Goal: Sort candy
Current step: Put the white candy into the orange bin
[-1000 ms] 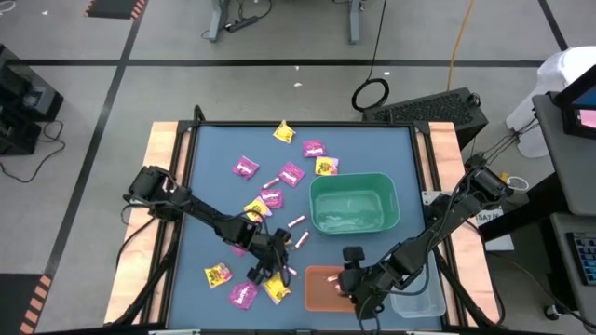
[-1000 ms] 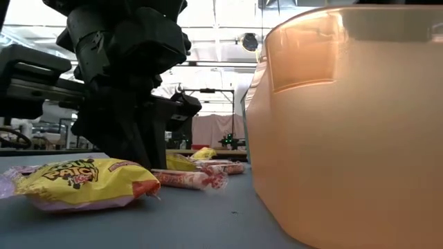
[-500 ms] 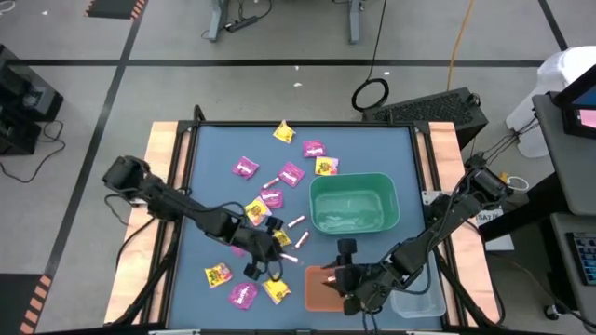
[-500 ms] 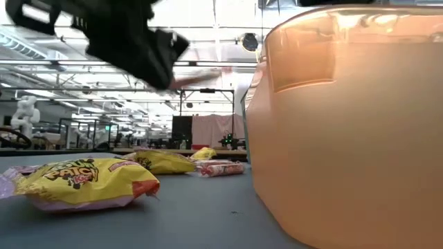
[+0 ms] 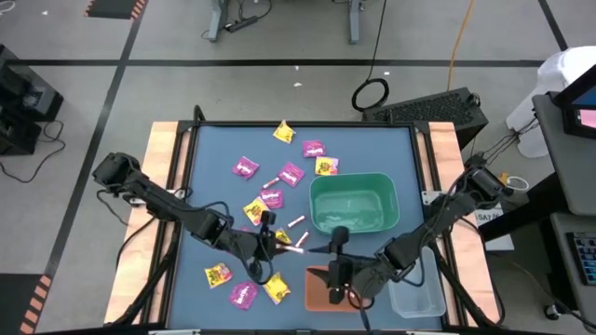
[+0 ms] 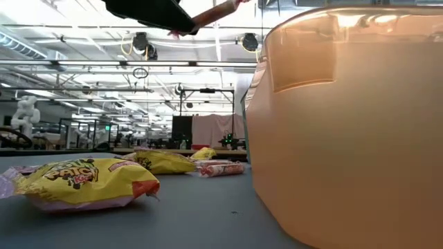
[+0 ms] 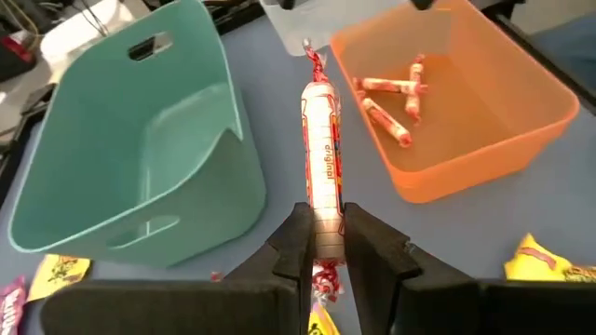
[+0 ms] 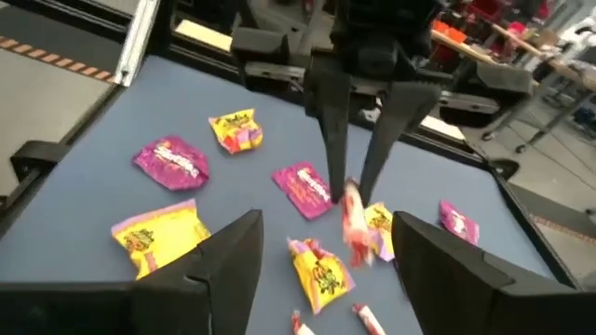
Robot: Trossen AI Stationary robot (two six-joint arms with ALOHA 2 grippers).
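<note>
I see the blue surface [image 5: 214,149] carrying three bins: one green bin [image 5: 354,205], one orange bin [image 5: 321,288], one clear bin [image 5: 419,298]. In the orange bin I count three pink-white sticks [image 7: 391,98]. On the surface I count about six magenta packets [image 5: 245,167] and about six yellow packets [image 5: 283,132], some partly hidden by the arms. My left claw [image 7: 324,244] is clenched on one pink-white stick [image 7: 322,154], lifted between the green and orange bins. My right claw [image 8: 321,251] is released, hovering over the orange bin, facing the left claw.
</note>
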